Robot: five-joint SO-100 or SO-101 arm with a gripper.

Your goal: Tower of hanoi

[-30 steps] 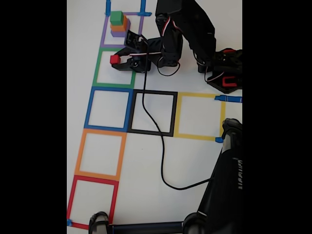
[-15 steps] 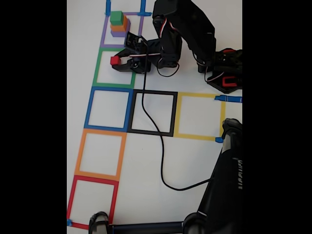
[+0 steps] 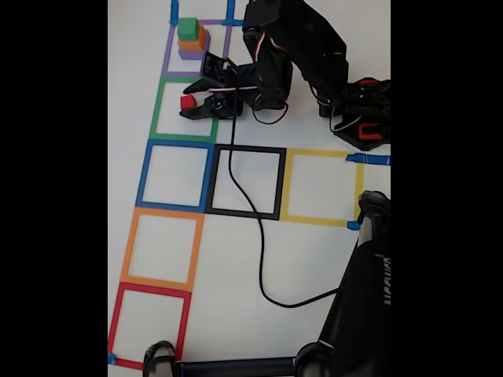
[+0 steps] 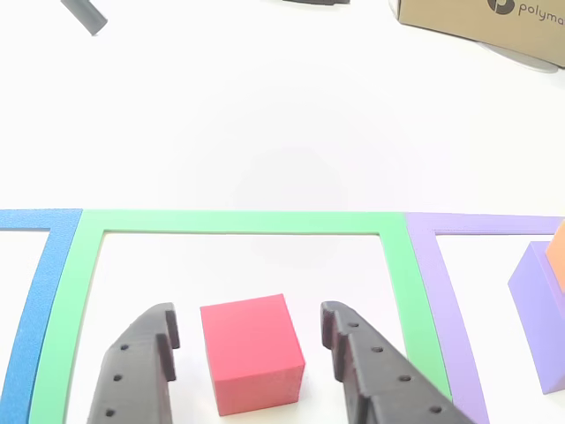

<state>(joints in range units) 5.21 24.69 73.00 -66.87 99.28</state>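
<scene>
Red, the smallest cube (image 4: pixel 252 353) sits on the white table (image 3: pixel 306 259) inside the green tape square (image 3: pixel 185 110), near the middle of that square, near the table's top-left corner in the fixed view. The gripper (image 4: pixel 250 364) straddles it with its jaws parted: in the other view there is a clear gap between cube and finger on each side, so nothing is gripped. The cube looks to rest flat on the table, which suggests a release rather than a pickup, though these pictures alone cannot settle which. The other three cubes stand stacked in the purple square, green (image 3: pixel 188 29) on orange (image 3: pixel 195 39) on purple (image 3: pixel 191 53); the purple cube's corner shows at the right edge of the other view, close beside the right finger. The risks from here are mostly of clearance. If the arm lifts away crookedly, a finger could clip the light red cube and skid it off toward the green tape. If it swings toward the stack, the outer finger could nudge the purple cube and topple the tower. The black cable (image 3: pixel 251 236) trailing across the table could also snag.
</scene>
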